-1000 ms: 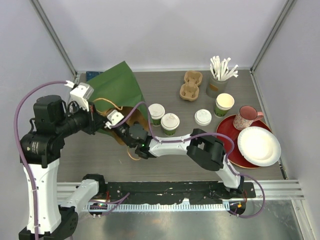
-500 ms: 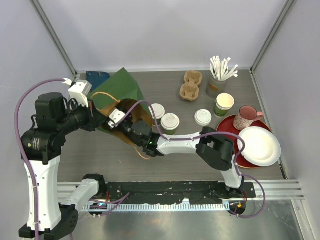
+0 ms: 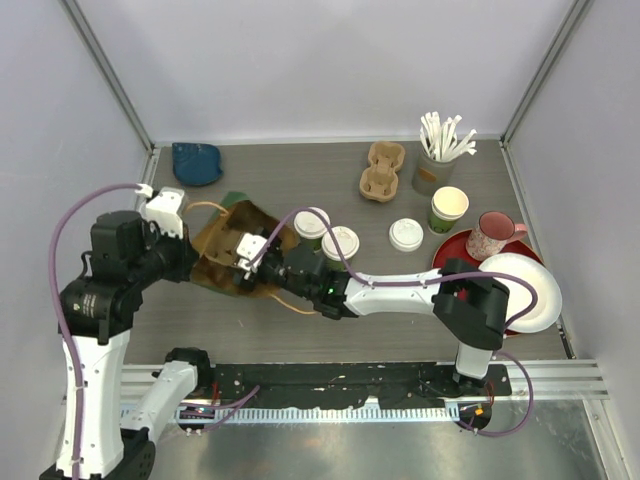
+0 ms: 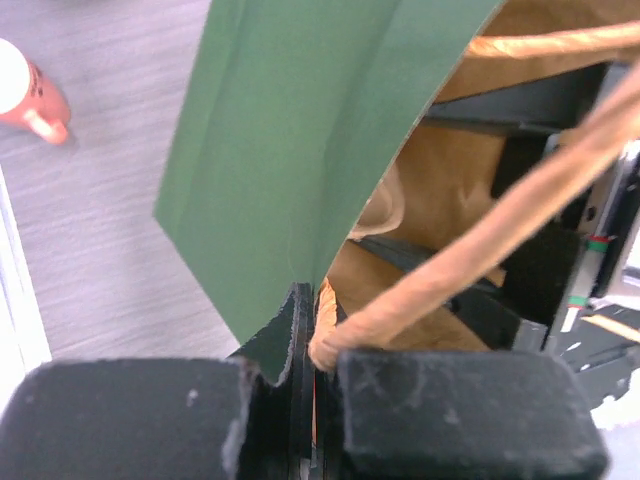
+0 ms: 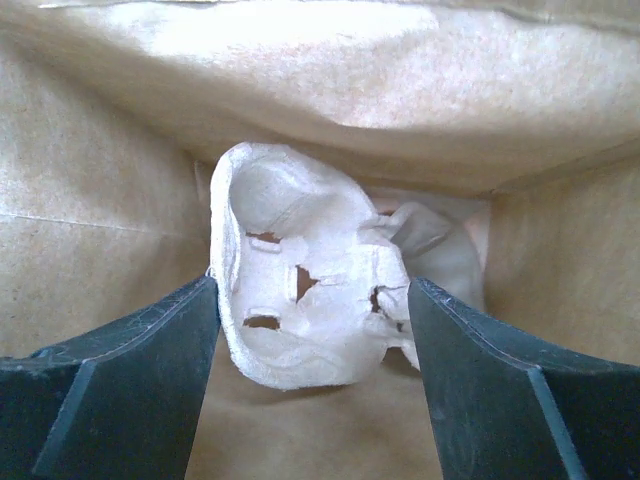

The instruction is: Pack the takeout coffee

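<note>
Pulp tray inside paper bag, right gripper released, left gripper clenching its rim

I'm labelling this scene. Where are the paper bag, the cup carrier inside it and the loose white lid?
paper bag (image 3: 215,248), top view, brown inner wall.
cup carrier (image 5: 300,320), right wrist view, moulded middle.
loose white lid (image 3: 406,234), top view, top face.

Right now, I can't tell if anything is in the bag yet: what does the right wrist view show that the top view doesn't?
Only the right wrist: a pale pulp carrier lying inside the bag, between the fingers of the open right gripper. Only the top: two lidded cups standing on the table beside the bag, and the left gripper holding its edge. Both: the bag's brown inside.
</note>
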{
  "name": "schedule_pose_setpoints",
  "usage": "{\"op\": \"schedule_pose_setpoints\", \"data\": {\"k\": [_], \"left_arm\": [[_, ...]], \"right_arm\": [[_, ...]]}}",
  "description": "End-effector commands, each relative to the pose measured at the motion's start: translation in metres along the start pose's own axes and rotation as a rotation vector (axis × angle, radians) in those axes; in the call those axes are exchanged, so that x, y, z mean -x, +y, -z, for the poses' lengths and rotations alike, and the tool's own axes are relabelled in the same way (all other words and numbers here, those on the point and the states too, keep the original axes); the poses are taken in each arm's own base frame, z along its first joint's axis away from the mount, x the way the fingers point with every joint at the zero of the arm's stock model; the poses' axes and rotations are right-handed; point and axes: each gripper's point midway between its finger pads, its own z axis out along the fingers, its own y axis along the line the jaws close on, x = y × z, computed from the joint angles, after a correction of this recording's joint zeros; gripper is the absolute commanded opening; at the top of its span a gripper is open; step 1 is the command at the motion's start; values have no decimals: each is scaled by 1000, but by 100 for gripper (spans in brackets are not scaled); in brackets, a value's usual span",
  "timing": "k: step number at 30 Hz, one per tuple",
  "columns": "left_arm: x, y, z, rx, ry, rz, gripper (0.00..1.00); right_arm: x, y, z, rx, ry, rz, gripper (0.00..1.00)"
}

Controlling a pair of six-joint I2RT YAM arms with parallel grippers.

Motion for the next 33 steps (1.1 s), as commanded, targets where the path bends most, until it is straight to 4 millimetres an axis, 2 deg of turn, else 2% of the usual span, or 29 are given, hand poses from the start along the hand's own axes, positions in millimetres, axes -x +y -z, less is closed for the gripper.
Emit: {"op": "schedule_pose_setpoints", "data": {"k": [1, 5, 9, 12, 14, 17, 20, 23, 27, 29, 30, 33], "left_arm": [[-8, 22, -12, 86, -46, -136, 0], [-8, 18, -13, 59, -69, -156, 0], [-6, 14, -5, 43, -102, -199, 0], [-5, 9, 9, 28, -155, -275, 0], [-4, 6, 22, 30, -206, -325, 0], [-6, 0, 35, 13, -256, -406, 0], [-14, -6, 41, -12, -301, -505, 0], [-19, -11, 46, -25, -352, -610, 0], [-21, -12, 47, -22, -371, -665, 0], [-20, -13, 49, -22, -384, -670, 0], [-19, -14, 50, -26, -390, -674, 0], [-14, -20, 58, -38, -424, -704, 0]], "right_arm": [[-3, 30, 8, 93, 19, 39, 80], [-4, 33, -4, 104, 61, 33, 79], [3, 27, -4, 84, 42, -9, 78], [20, 28, 1, 141, -18, -74, 78], [30, 40, 8, 232, -69, -65, 78], [47, 49, 19, 307, -150, -38, 79], [63, 49, 25, 336, -224, -16, 80], [70, 47, 26, 336, -244, -12, 80], [63, 37, 19, 268, -218, -18, 79], [54, 32, 9, 209, -173, -35, 74], [46, 21, 5, 138, -134, -37, 72], [36, 12, -1, 69, -93, -46, 61]]}}
